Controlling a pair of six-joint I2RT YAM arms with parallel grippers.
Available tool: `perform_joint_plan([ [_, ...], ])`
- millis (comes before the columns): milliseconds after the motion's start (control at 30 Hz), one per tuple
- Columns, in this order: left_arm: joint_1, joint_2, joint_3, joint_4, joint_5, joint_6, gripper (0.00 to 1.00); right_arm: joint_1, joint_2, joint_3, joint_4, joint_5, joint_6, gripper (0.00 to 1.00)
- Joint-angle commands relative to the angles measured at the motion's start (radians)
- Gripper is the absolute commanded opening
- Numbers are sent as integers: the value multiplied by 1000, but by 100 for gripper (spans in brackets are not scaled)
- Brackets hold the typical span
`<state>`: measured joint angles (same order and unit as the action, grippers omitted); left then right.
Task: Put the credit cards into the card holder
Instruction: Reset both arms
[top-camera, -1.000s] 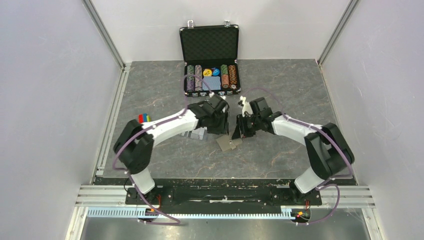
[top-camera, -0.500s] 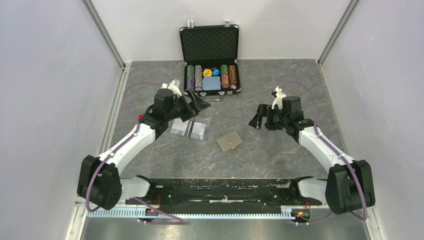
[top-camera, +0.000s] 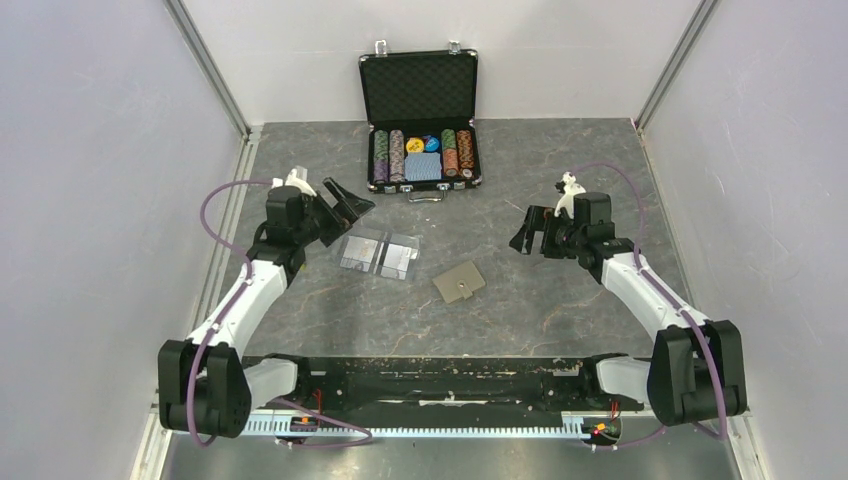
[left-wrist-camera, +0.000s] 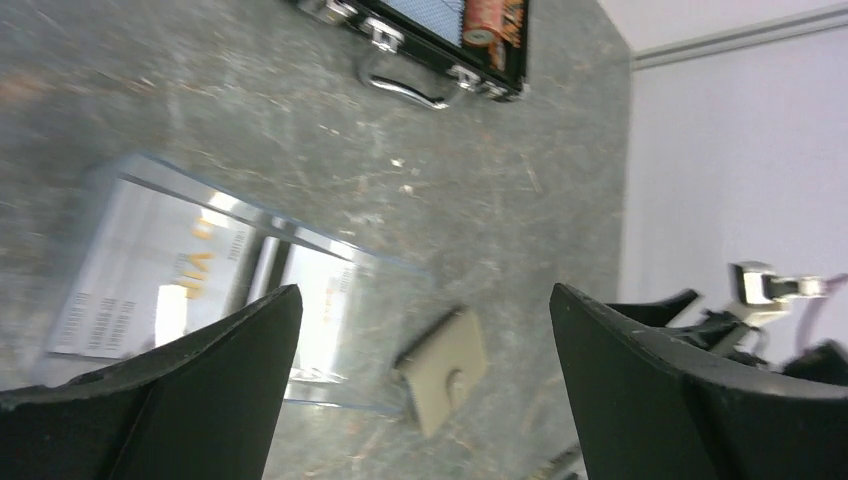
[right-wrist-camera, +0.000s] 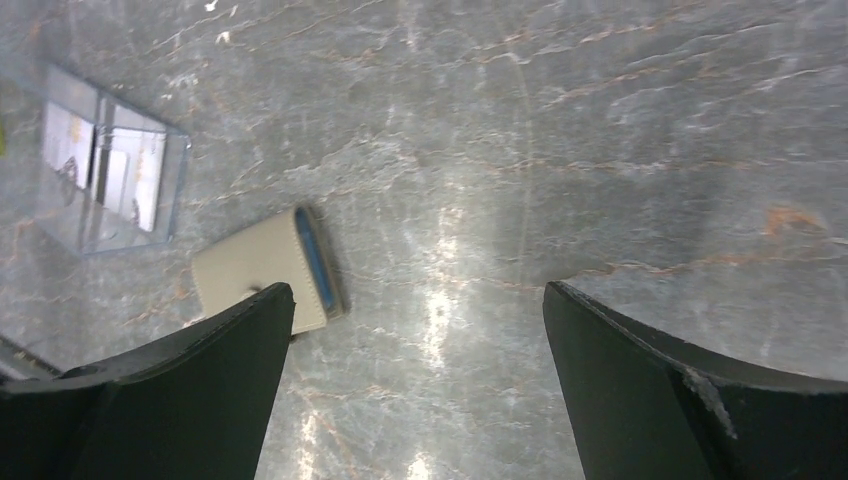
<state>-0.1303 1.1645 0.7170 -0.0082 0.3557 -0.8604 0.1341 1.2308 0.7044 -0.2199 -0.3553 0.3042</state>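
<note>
- the credit cards (top-camera: 398, 259) show as pale rectangles with an orange mark, side by side within the outline of the clear sleeves (top-camera: 355, 262); whether they sit inside the plastic or under it cannot be told; the left wrist view gives the same cards (left-wrist-camera: 150, 270), blurred
- the card holder (top-camera: 459, 282) lies flat and folded shut on the table (top-camera: 560, 300), just right of the sleeves and nearer the arm bases, not touching them; its tab clasp faces up; in the right wrist view a strip of blue lining runs along one edge of the holder (right-wrist-camera: 262, 272)
- left gripper (top-camera: 350, 215) hangs over the table left of the sleeves, jaws spread wide, nothing between them; its own camera looks past the fingers (left-wrist-camera: 200, 380) onto sleeves and holder
- right gripper (top-camera: 528, 232) is well right of the holder, jaws likewise released and empty (right-wrist-camera: 416, 295)
- a black poker-chip case (top-camera: 420, 92) stands open at the far edge, chip rows inside
</note>
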Motion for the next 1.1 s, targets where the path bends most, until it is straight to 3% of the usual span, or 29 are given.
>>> perform_joint_plan([
  [0,13,-42,59,-94,-135,296,100,-11,-27,-8,67,165,-70,98],
  [233,13,-119,-27,5,-278,600,100,-22,-127,-148,226,488,-196,98],
  [433,14,-138,-129,142,-425,738,100,-40,-183,-372,515,623,-244,98],
  [567,14,-70,-178,255,-422,832,100,-56,-201,-571,808,628,-254,98],
  [800,27,64,-290,580,-360,859,100,-62,-128,-655,1054,615,-348,97],
  [900,27,86,-299,624,-329,928,100,-62,-85,-751,1247,665,-366,98],
  [1067,56,141,-362,766,-295,931,100,-62,-13,-728,1342,641,-410,98],
])
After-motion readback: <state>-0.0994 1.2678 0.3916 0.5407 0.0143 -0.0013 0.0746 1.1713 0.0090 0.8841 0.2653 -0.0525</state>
